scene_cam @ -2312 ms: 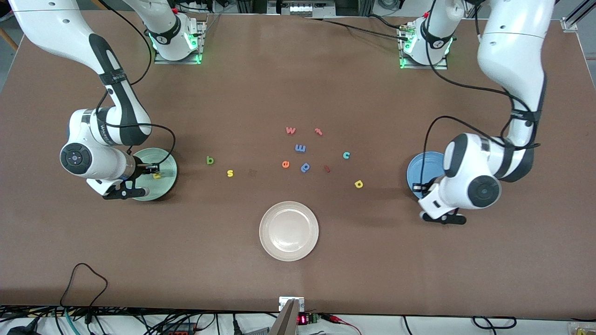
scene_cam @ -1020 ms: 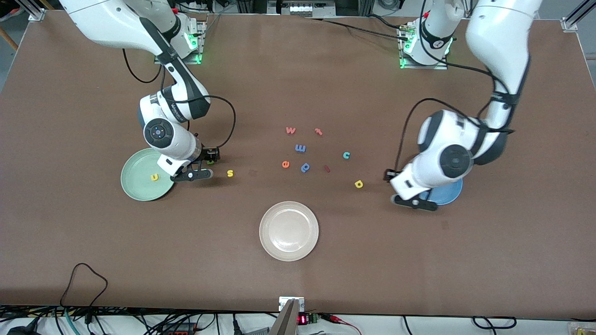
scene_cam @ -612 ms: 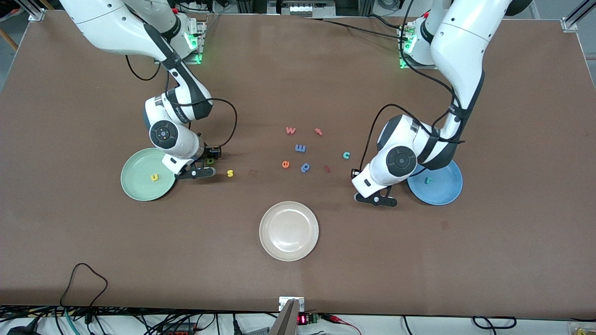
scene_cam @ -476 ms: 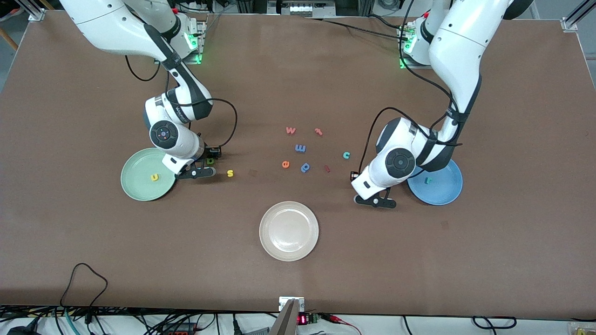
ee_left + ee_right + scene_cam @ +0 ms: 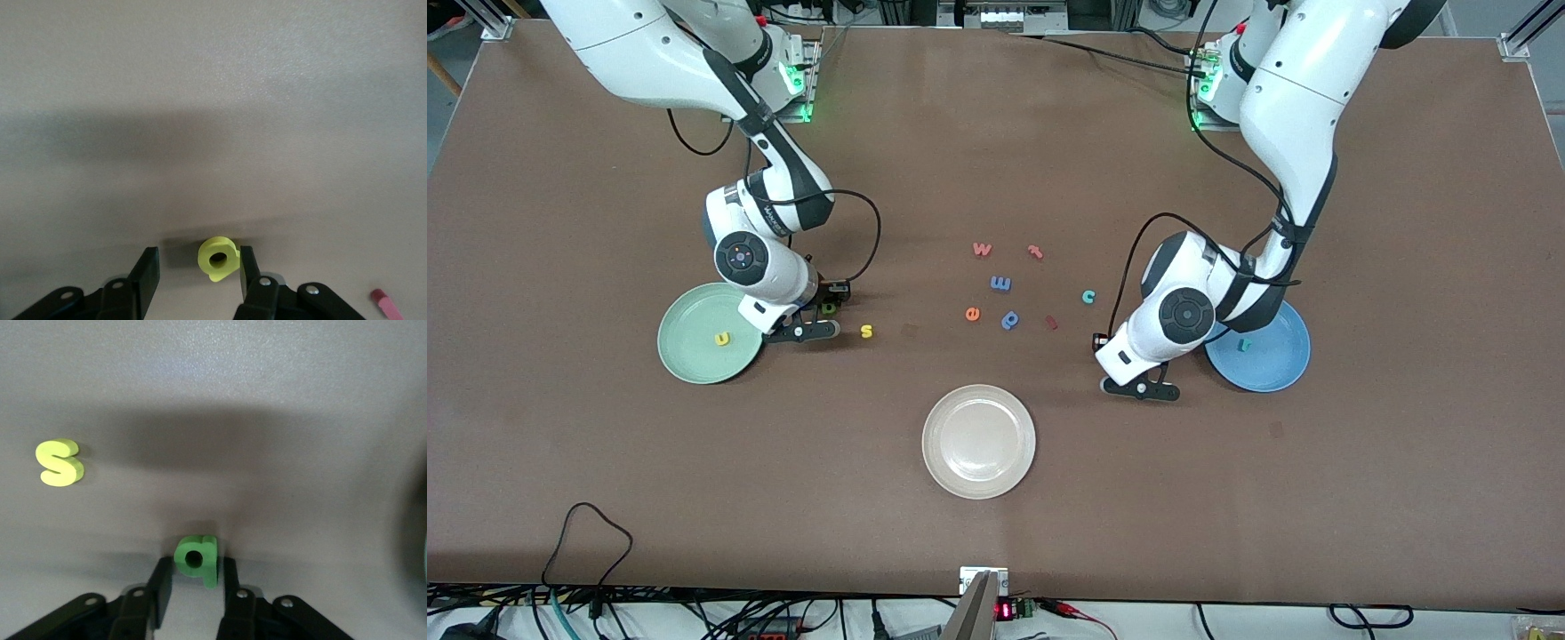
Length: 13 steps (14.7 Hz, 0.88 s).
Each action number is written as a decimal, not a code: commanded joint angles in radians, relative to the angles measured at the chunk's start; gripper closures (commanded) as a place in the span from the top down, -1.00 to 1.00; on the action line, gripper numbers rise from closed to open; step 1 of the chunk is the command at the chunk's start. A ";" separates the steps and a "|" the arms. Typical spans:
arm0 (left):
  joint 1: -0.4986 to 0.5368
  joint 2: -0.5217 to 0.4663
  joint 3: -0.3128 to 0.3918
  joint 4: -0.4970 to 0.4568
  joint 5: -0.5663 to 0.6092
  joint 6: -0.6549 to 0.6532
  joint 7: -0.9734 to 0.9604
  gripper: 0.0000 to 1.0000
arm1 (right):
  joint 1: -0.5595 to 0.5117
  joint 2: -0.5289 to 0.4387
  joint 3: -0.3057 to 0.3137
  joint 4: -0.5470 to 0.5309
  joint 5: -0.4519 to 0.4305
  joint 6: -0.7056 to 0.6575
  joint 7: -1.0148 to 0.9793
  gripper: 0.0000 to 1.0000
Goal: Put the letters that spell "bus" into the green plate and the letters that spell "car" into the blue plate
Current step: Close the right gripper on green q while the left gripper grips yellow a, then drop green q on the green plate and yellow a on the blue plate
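You can read foam letters only | green "b" (image 5: pixel 197 559) between the right gripper's (image 5: pixel 194 581) fingers | yellow "s" (image 5: pixel 59 462) near that gripper | yellow "a" (image 5: pixel 217 258) against one left gripper (image 5: pixel 197 272) finger | arm label unreadable

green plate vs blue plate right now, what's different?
Colour: the green plate is pale mint, while the blue plate is bright sky blue.
Contents: the green plate holds a yellow u, and the blue plate holds a teal r.
Place: the green plate lies toward the right arm's end of the table, and the blue plate toward the left arm's end.
Shared: both are round, shallow-rimmed and alike in size, with one letter each.
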State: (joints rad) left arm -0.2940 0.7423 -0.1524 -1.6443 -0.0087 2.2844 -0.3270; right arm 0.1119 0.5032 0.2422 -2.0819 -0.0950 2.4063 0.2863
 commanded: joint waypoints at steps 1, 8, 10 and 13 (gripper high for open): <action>-0.016 0.022 0.005 0.029 0.003 0.004 -0.026 0.13 | 0.000 -0.005 0.002 -0.009 -0.014 0.014 0.016 -0.79; -0.017 0.031 0.004 0.031 0.001 0.026 -0.027 0.14 | -0.076 -0.084 -0.017 0.022 -0.019 -0.045 -0.022 -1.00; -0.017 0.032 0.005 0.031 0.001 0.026 -0.027 0.13 | -0.093 -0.100 -0.018 0.025 -0.020 -0.070 -0.039 -1.00; -0.017 0.034 0.005 0.031 0.001 0.027 -0.027 -0.21 | -0.162 -0.129 -0.040 0.036 -0.022 -0.090 -0.149 -1.00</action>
State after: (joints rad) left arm -0.3029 0.7545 -0.1524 -1.6388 -0.0086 2.3015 -0.3462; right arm 0.0007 0.4016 0.2051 -2.0462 -0.1047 2.3411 0.2141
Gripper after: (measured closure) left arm 0.489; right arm 0.912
